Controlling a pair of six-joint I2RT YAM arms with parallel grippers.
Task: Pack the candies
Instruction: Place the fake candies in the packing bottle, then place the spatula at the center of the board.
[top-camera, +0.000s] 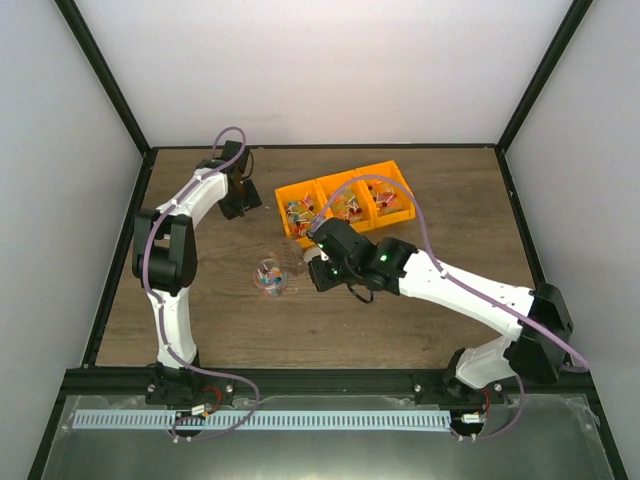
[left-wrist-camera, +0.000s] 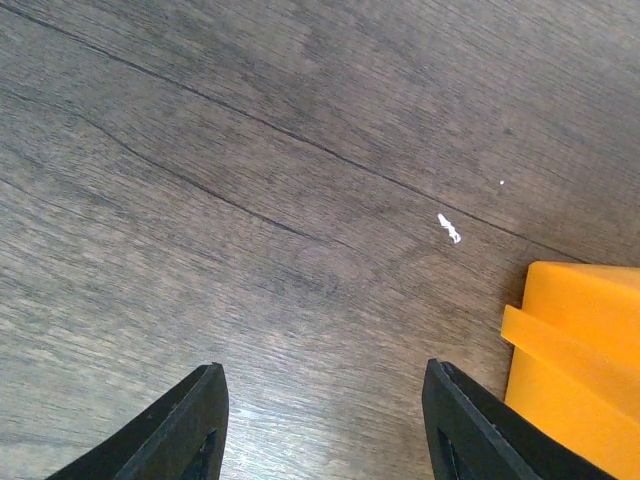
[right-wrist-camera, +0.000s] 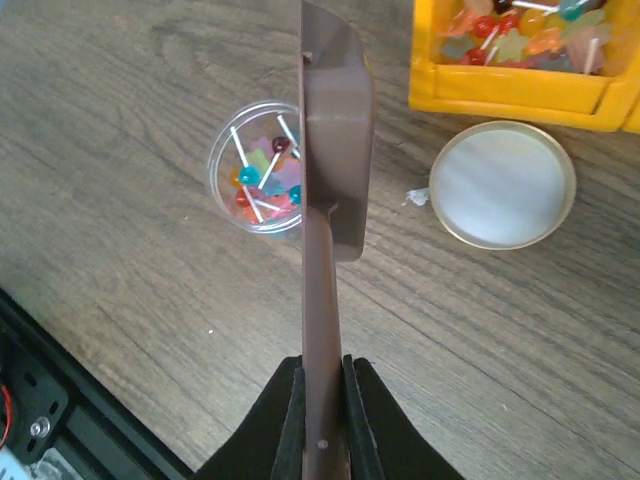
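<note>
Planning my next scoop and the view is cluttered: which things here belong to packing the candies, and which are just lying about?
In the job: candies, clear jar, its round lid, orange bin, brown scoop clamped in right hand.
Lying about: white scrap, open left hand.

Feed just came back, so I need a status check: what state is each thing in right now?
Bin: candies in all three compartments.
Jar: upright, open, some candies inside.
Lid: off, flat on the table beside the bin.
Scoop: held on edge; load not visible.
Right gripper: shut on scoop.
Left gripper: open, empty, over bare table.
</note>
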